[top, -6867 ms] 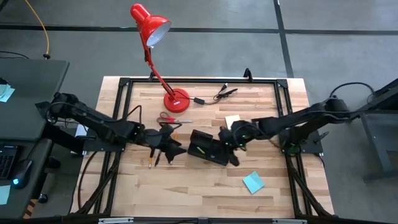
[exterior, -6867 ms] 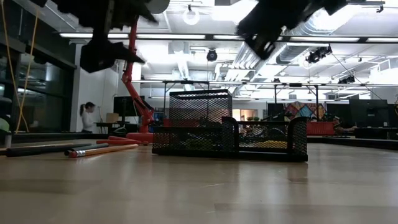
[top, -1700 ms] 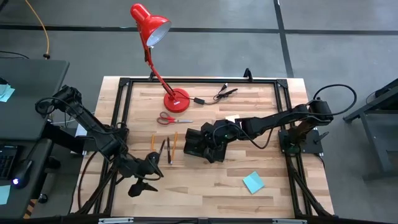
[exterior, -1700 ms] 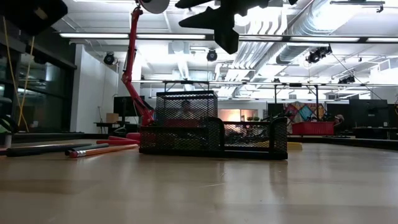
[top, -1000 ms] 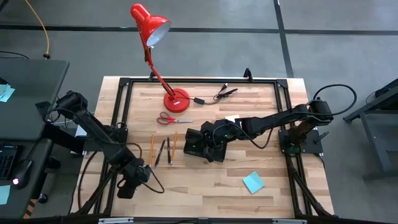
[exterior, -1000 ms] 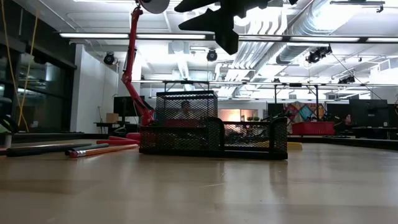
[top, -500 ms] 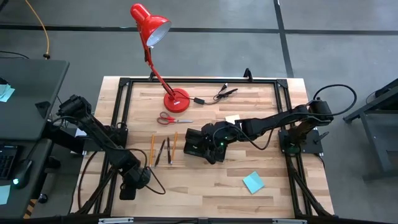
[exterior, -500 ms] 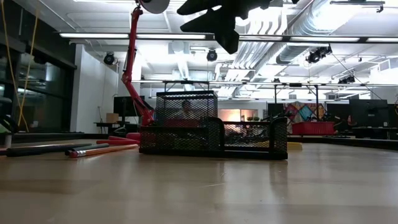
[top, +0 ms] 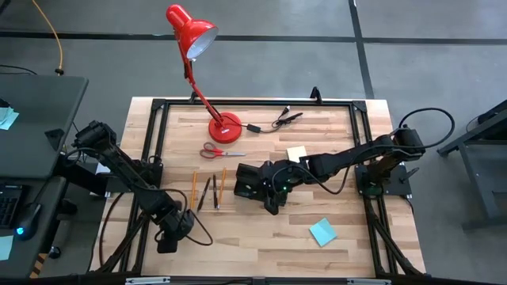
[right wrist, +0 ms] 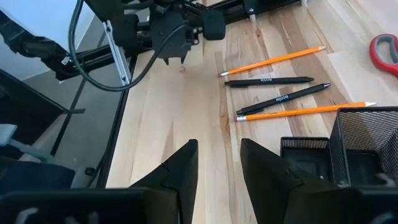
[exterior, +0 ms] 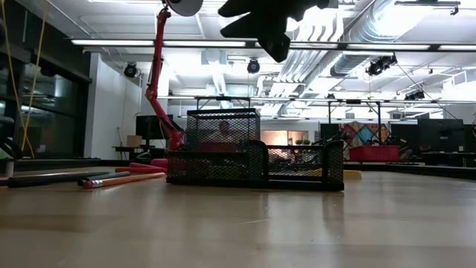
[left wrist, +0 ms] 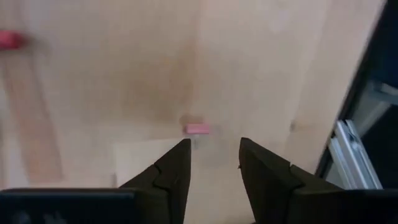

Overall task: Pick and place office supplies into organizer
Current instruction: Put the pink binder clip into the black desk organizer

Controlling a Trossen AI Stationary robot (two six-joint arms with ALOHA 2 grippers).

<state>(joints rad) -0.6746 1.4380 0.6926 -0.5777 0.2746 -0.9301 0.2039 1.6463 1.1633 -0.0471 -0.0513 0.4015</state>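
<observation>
Wooden table (top: 261,237) carried everything, landmark being the organizer (top: 255,183), a black mesh tray sitting near the table's middle. Red desk lamp (top: 192,36) stood beyond the organizer toward the far edge, base on the wood, head leaning out past the table.

Right arm reached in from the right side, and the right gripper (top: 272,205) hung just over the organizer's near end, above the tabletop in the low view. Its fingers (right wrist: 180,167) were parted with nothing between them, released. Left arm stretched along the left side, and the left gripper (top: 168,241) sat well apart from the organizer, toward the near-left corner. Its fingers (left wrist: 177,163) were spread, empty, pointing down at bare wood with a small pink bit (left wrist: 196,129) just ahead.

Scissors (top: 218,151), red-handled, lay flat between the organizer and the lamp base. Teal sticky pad (top: 322,232) lay on the near-right side of the organizer, apart from it. Pale yellow pad (top: 296,153) lay just beyond the right arm, near the organizer's far-right side. Two pencils (top: 194,188) and two dark pens (top: 205,192) lay in a row just left of the organizer, none touching it. Black cable (top: 283,119) lay near the far edge.
</observation>
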